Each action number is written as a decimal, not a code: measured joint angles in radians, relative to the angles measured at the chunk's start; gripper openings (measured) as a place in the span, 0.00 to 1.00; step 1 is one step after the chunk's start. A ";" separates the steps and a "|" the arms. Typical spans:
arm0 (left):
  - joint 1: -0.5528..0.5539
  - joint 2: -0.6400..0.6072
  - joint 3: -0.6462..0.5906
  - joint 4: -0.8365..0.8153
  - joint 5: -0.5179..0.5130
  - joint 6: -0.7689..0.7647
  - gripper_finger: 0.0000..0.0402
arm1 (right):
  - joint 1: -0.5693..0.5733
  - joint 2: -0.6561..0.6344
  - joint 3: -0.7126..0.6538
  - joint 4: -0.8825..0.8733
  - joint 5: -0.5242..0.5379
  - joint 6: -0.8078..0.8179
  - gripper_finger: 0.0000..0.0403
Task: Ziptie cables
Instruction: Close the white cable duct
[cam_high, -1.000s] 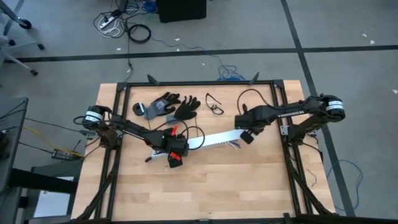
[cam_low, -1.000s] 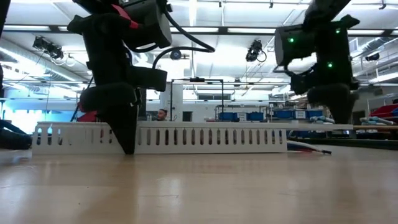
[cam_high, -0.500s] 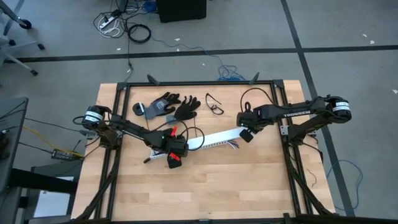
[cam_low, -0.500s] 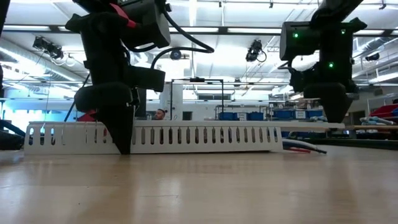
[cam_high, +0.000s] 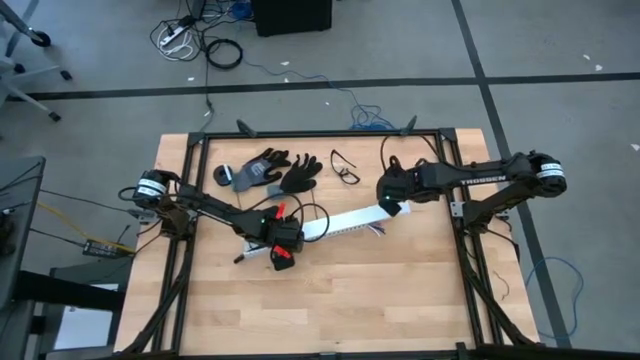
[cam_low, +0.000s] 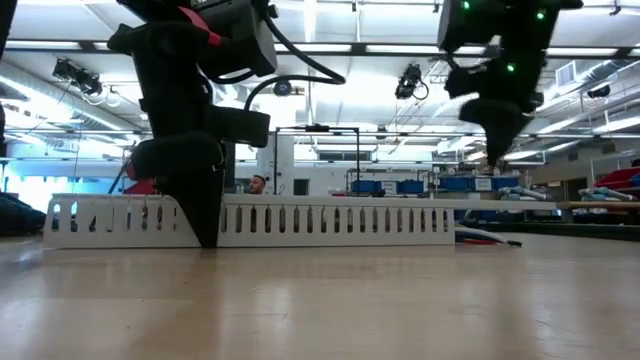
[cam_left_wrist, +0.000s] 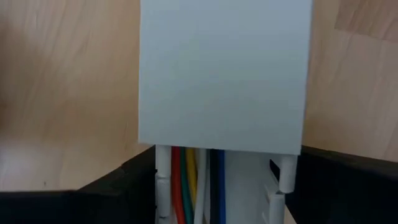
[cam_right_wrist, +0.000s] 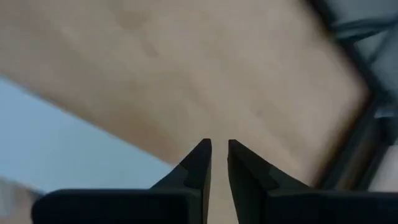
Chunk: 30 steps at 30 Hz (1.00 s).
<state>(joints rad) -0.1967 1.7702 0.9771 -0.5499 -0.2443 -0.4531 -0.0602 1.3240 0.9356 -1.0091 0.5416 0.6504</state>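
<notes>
High view: pale wood-plank table | long white slotted plastic duct, flat lid | cables: thin red, yellow, green, blue, black wires inside duct | left gripper clamps duct near end | right gripper raised, fingers slightly parted, empty.

My white cover hides most of the cables; only short coloured ends show at six o'clock, cut off by the edge. From above, my left end effector buries part of the duct near its left end. My right wrist sees the counter only as blur.
</notes>
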 joint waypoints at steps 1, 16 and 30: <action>0.000 0.000 0.000 0.000 0.000 -0.008 0.63 | 0.003 0.001 0.013 -0.003 0.022 -0.014 0.12; -0.039 0.003 0.001 0.501 -0.019 0.169 0.65 | 0.054 -0.002 0.022 0.646 -0.541 -0.472 0.13; -0.048 -0.001 0.023 0.364 -0.034 0.247 0.78 | 0.164 -0.001 -0.134 0.934 -0.563 -0.567 0.48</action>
<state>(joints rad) -0.2443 1.7696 1.0002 -0.1863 -0.2783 -0.2063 0.1035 1.3231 0.8019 -0.0753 -0.0212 0.0833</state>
